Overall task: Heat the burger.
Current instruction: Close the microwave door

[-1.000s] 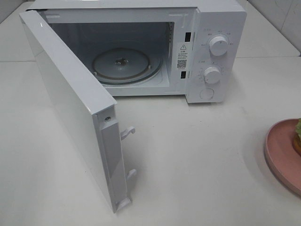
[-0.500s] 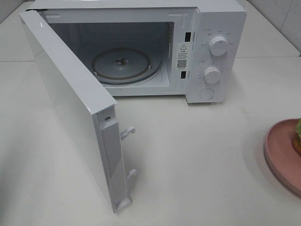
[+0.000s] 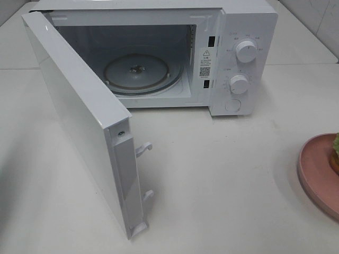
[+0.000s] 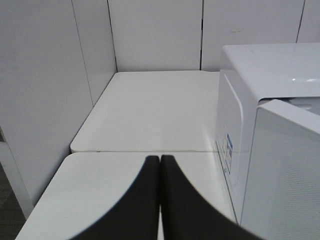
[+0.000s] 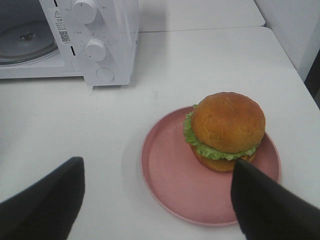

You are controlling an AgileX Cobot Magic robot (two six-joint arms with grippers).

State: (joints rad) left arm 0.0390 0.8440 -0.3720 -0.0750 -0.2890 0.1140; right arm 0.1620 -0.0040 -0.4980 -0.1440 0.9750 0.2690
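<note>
The burger (image 5: 227,125), with a golden-brown bun and green lettuce, sits on a round pink plate (image 5: 170,175) on the white table. In the high view only a sliver of the burger (image 3: 336,151) shows at the right edge, on the plate (image 3: 318,174). My right gripper (image 5: 157,200) is open and empty, just short of the plate, with both fingers well above the table. My left gripper (image 4: 160,195) is shut and empty, beside the left side of the white microwave (image 4: 245,100). Neither gripper shows in the high view.
The microwave (image 3: 233,32) stands at the back of the table with its door (image 3: 79,111) swung wide open toward the front left. Its glass turntable (image 3: 142,71) is bare. Two knobs (image 3: 247,51) are on its right panel. White walls (image 4: 155,35) stand behind.
</note>
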